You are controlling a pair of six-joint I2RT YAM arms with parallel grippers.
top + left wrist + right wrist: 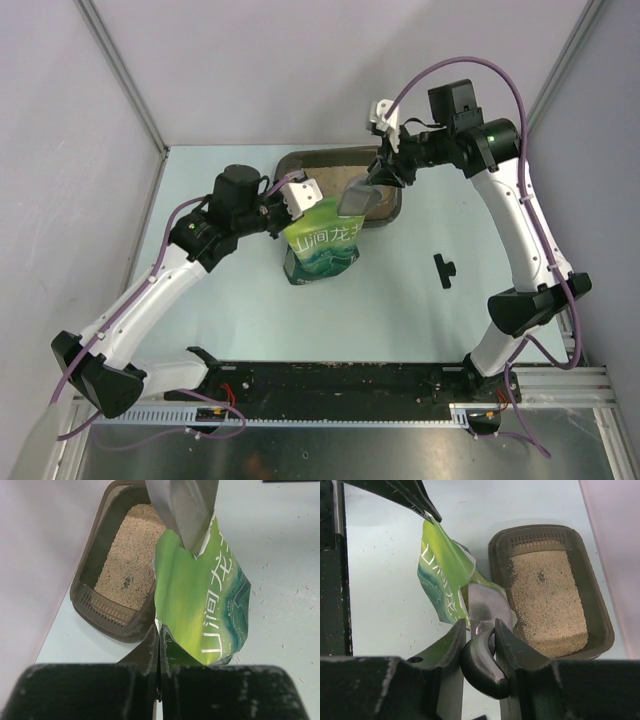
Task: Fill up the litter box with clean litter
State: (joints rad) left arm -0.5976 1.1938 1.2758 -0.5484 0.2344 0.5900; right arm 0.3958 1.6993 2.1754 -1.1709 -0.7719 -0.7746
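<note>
In the top view the litter box (300,156) is set at 12 o'clock on the tabletop (200,300), open side up. Its long axis runs from 9 to 3 o'clock, and the grated end is turned toward 9 o'clock. Its floor is already covered by a shallow layer of clean litter (127,560), so the filling is judged to be partly done, with more scoops probably needed.

The green bag (322,250) is stood just beside the box at 6 o'clock. Its top edge is pinched by the fully closed left claw (159,647). The dark handle of the scoop (485,605) is clamped in the narrowly set right claw (480,625), and the blade is held at the bag's mouth. Whether the blade is loaded cannot be told.
</note>
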